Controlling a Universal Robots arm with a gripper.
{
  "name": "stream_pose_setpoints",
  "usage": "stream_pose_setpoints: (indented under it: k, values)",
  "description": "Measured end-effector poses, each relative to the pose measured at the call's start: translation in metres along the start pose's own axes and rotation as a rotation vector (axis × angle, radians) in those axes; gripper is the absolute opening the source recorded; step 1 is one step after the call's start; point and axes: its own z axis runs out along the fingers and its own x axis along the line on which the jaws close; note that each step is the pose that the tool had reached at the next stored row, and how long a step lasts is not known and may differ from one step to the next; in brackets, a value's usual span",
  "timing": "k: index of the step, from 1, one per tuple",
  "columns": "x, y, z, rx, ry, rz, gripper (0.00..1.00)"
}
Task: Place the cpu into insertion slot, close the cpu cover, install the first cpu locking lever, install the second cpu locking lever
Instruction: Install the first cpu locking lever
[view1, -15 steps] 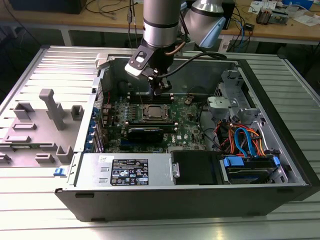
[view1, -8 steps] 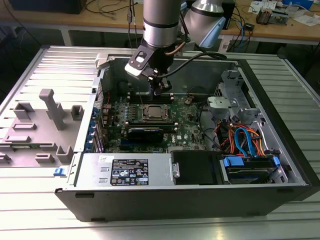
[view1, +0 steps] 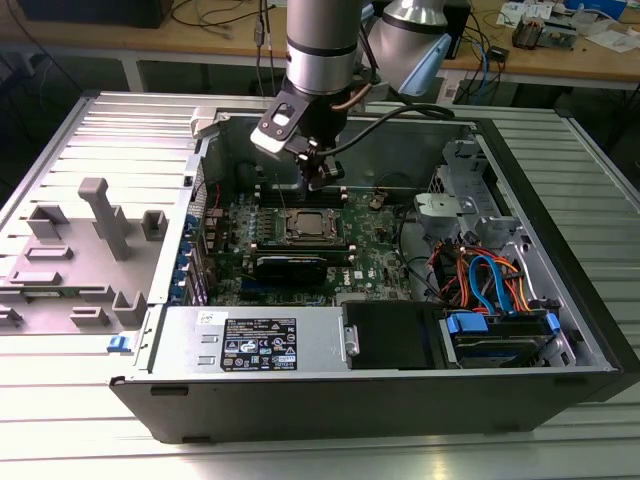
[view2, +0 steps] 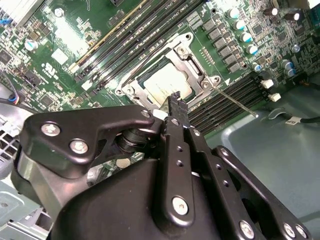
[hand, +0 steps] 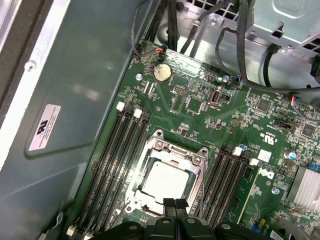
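At the exterior view's left, a pale grey plastic fixture with upright posts (view1: 100, 235) is lying beside the open black-and-grey computer case (view1: 330, 415). Toward the middle, the arm's black gripper (view1: 322, 178) is hanging over the green board, its fingers pressed together and pinching nothing. The cpu, a small flat square chip with a silvery-grey top (view1: 308, 226), is sitting in the insertion slot, the square silver-rimmed socket (hand: 131, 204). The cpu cover, a thin silvery frame plate with a square window (hand: 172, 150), appears to be lying down over it. In both wrist views the fingertips are hovering right at one edge of the socket, with the chip lying just ahead of and below them. A thin wire locking lever (view2: 235, 99) is angling out from a socket corner across the long black memory slots (view2: 210, 117), seemingly unlatched. At the exterior view's right, orange and blue cables (view1: 490, 280) are bunching by the drive cage.
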Motion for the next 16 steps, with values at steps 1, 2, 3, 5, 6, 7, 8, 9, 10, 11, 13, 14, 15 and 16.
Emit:
stream_pose_setpoints:
  k: [1, 2, 3, 5, 6, 7, 8, 9, 10, 11, 13, 14, 15, 16]
  values:
    - [0.0000, 0.0000, 0.0000, 0.0000, -0.0001, -0.014, 0.11]
    - [0.0000, 0.0000, 0.0000, 0.0000, -0.0002, -0.029, 0.11]
    - [0.0000, 0.0000, 0.0000, 0.0001, -0.0002, -0.047, 0.11]
    - [0.0004, -0.0013, 0.0000, 0.0000, -0.0003, -0.070, 0.11]
    - [0.0009, -0.0027, -0.0001, 0.0001, -0.0003, -0.074, 0.11]
    - [0.0022, -0.0058, 0.0000, 0.0001, -0.0003, -0.077, 0.11]
    - [0.0031, -0.0079, 0.0000, 0.0001, -0.0003, -0.079, 0.11]
    - [0.0042, -0.0106, 0.0000, 0.0001, -0.0003, -0.082, 0.11]
    - [0.0053, -0.0132, 0.0001, 0.0000, -0.0003, -0.086, 0.11]
    - [0.0057, -0.0143, 0.0001, 0.0000, -0.0003, -0.093, 0.11]
    - [0.0058, -0.0146, 0.0001, 0.0001, -0.0005, -0.123, 0.11]
    - [0.0058, -0.0146, 0.0002, 0.0001, -0.0005, -0.148, 0.11]
    - [0.0059, -0.0147, 0.0002, 0.0002, -0.0007, -0.176, 0.11]
    - [0.0058, -0.0147, 0.0002, 0.0003, -0.0009, -0.202, 0.11]
